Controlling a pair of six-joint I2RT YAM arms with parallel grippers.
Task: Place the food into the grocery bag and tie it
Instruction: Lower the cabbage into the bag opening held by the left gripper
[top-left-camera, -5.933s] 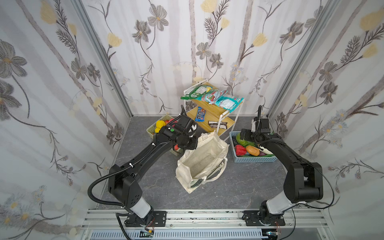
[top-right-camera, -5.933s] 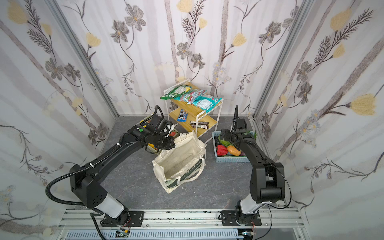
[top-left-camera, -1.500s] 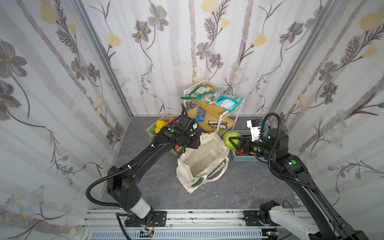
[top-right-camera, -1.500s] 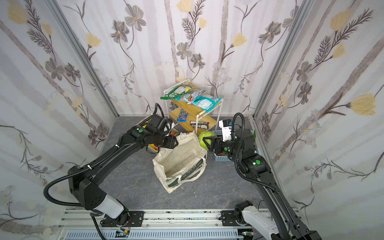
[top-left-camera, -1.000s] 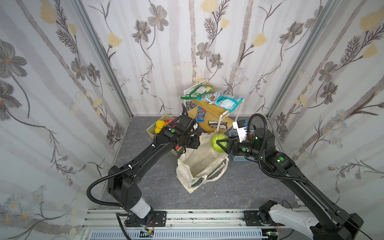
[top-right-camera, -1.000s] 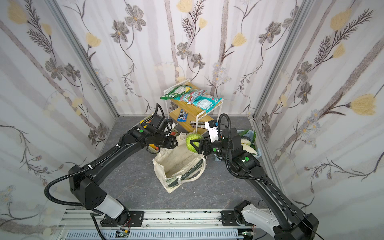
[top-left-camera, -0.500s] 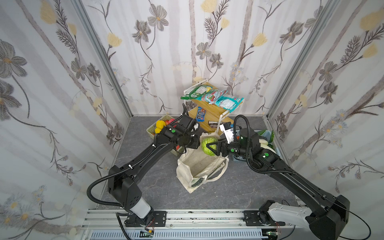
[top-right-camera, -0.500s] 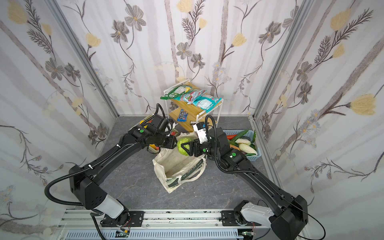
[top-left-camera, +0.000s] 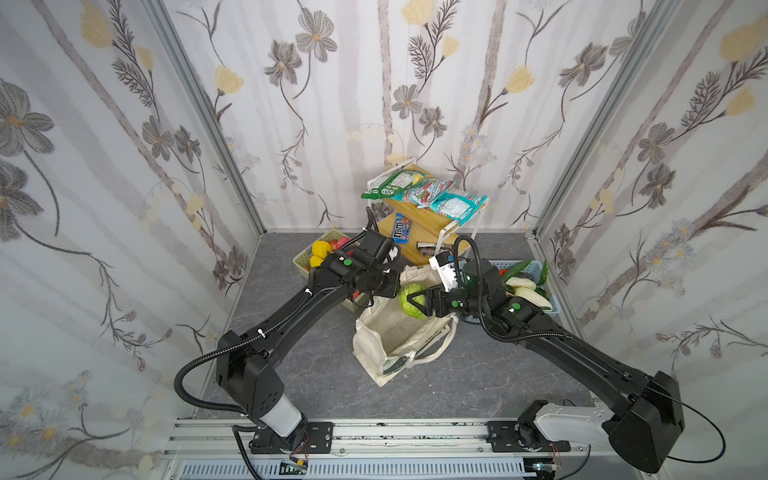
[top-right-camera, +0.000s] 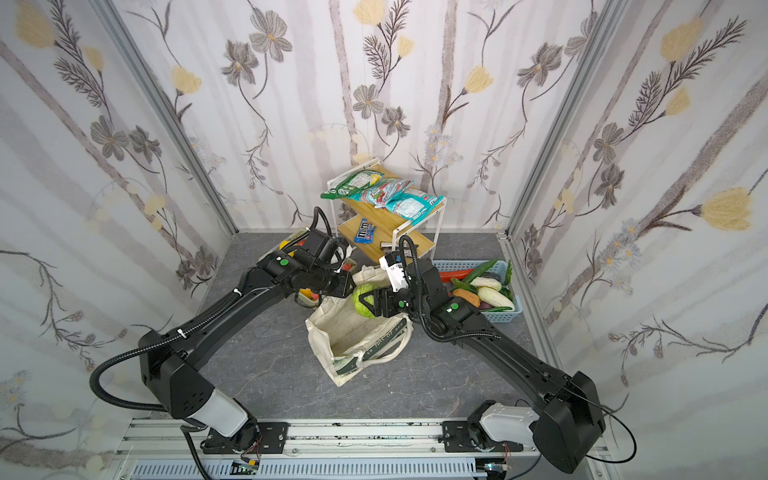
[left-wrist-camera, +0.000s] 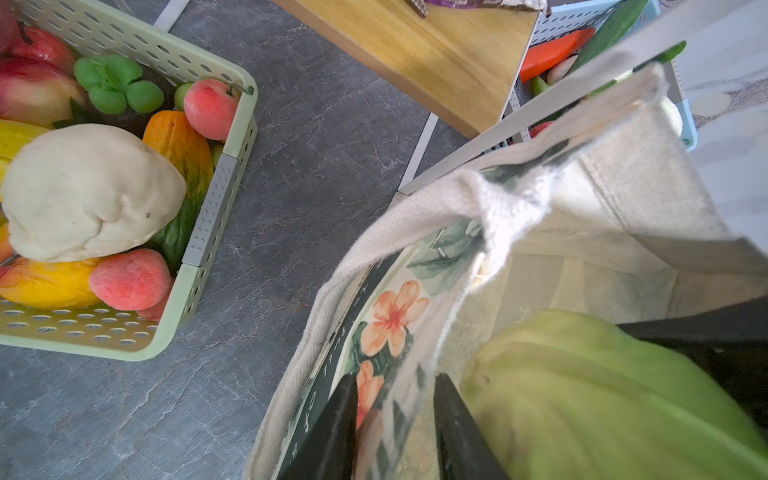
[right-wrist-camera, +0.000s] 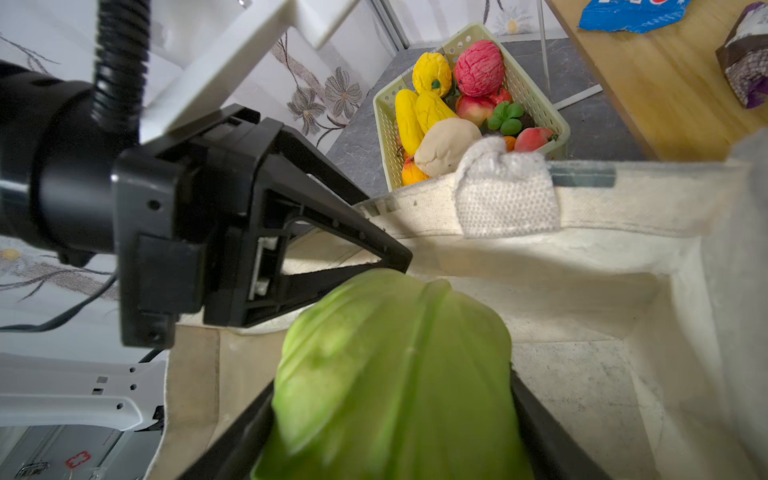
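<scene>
My left end effector (left-wrist-camera: 395, 432) pinches the rim of the cream grocery bag (top-left-camera: 401, 334), which stands open on the table (top-left-camera: 316, 374). My right end effector (right-wrist-camera: 386, 440) clamps the green cabbage (right-wrist-camera: 395, 353) right in the bag's open mouth.

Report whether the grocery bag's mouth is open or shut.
Open. The grocery bag gapes, rim spread; the left end effector straddles one edge, and the cream inside shows past the cabbage.
</scene>
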